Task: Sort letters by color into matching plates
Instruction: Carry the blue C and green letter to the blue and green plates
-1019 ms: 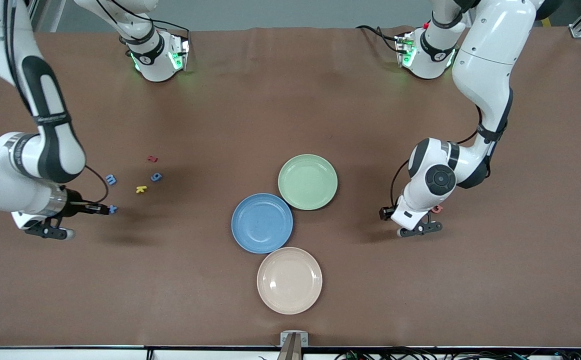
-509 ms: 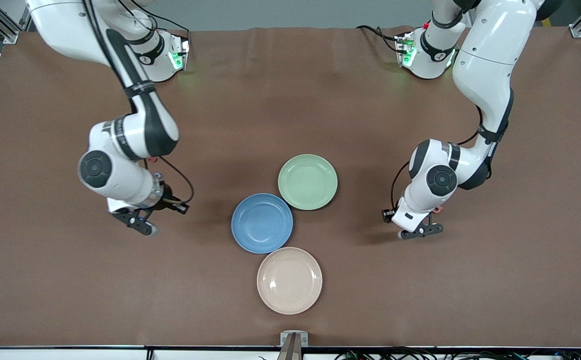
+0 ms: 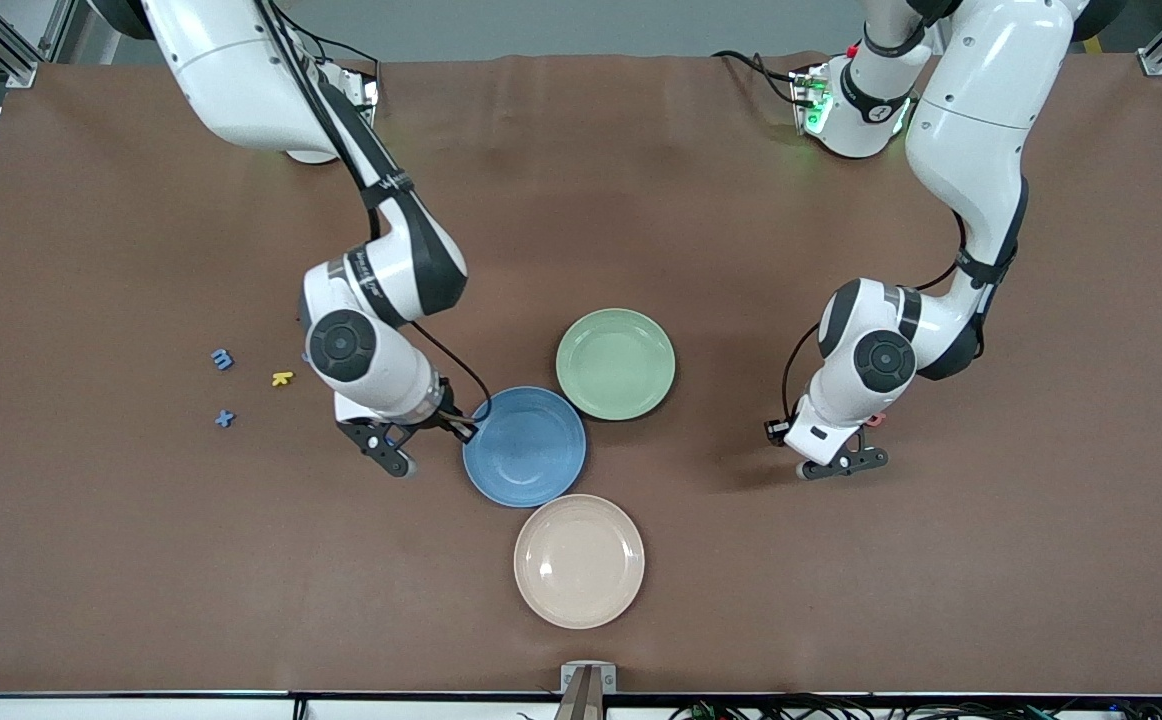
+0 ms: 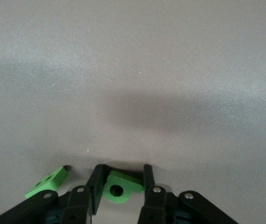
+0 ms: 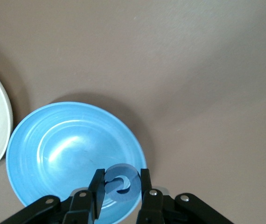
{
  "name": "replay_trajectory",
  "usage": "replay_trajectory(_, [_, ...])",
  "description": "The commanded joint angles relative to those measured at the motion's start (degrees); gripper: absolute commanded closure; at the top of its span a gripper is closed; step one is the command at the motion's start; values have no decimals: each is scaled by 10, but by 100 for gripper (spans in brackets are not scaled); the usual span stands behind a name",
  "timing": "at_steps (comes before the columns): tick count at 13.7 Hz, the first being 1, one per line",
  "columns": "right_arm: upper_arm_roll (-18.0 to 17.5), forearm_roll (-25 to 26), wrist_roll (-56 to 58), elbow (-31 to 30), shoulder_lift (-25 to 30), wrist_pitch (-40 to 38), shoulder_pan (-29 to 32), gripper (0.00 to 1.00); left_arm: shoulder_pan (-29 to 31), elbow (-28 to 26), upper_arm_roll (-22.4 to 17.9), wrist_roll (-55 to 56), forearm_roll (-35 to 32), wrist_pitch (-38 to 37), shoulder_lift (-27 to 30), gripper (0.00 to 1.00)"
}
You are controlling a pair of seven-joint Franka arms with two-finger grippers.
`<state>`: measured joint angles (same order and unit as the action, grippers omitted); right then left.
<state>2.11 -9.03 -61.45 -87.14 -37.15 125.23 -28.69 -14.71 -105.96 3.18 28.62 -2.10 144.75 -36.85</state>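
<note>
Two grippers, both busy: a blue letter (image 5: pixel 120 183) is pinched by the right gripper (image 5: pixel 119 191) over the blue plate's (image 5: pixel 67 154) rim, while a green letter (image 4: pixel 119 190) is clamped on the table by the left gripper (image 4: pixel 121 186), another green piece (image 4: pixel 46 182) just beside.

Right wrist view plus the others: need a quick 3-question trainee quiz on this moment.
1. True or false: the right claw holds a green letter.
2. The right claw is over the edge of which plate? A beige, B blue, C green.
3. Fill in: the letter between the left claw's fingers is ____.
Key: 1 false, it grips a blue letter. 2 B, the blue plate. 3 green, the green letter.
</note>
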Motion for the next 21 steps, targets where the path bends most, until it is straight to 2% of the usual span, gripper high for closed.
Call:
replay_trajectory(1, [8,4,-29,48,-33,-9,-12,100,-4,6,3,12,-10,-38,16,79])
replay_trajectory(4, [10,23,-55,70,-63,-7,-24,100,-29,24,8,40,-9,-117,58,79])
replay_trajectory(7, [10,35,-82,91,-89,-5,-33,100,-75,73,9,99,-8,-174,57,79])
replay_trajectory(12, [10,36,-97,94,-105,14,-44,100,-159,133,8,202,-5,-177,13,79])
replay_trajectory(17, [10,38,-109,94,-120,32,-50,100,-215,149,8,258,-5,-177,-21,78])
replay_trajectory(21, [10,43,-109,94,-123,32,-53,100,-236,162,8,276,-3,-176,-39,78])
